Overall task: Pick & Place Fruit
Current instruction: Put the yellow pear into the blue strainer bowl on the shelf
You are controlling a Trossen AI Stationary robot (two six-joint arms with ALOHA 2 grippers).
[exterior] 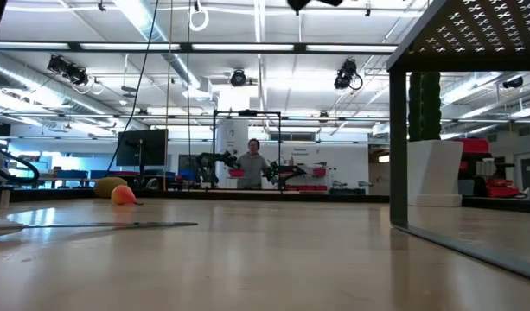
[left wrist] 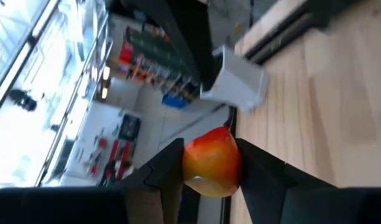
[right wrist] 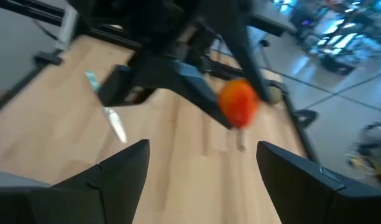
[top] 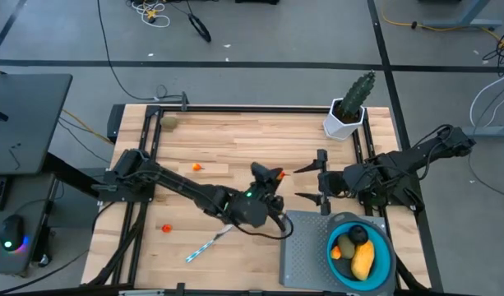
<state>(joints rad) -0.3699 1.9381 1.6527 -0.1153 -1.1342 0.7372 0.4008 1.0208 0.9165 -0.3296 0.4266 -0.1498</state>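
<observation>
Fruit [left wrist: 212, 162], orange-red, sits clamped between the fingers of the left end effector [top: 272, 176], lifted over mid-worktop [top: 235, 136]. Right end effector [top: 321, 177] waits released nearby, beside the bowl [top: 385, 259] holding yellow and dark pieces.

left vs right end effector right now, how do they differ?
Left end effector is shut on an orange-red fruit; right end effector is open and holds nothing. Left sits over the middle of the table, its fruit raised off the wood; right waits beside the blue bowl, pointing toward the left one. Both are dark two-finger end effectors.
</observation>
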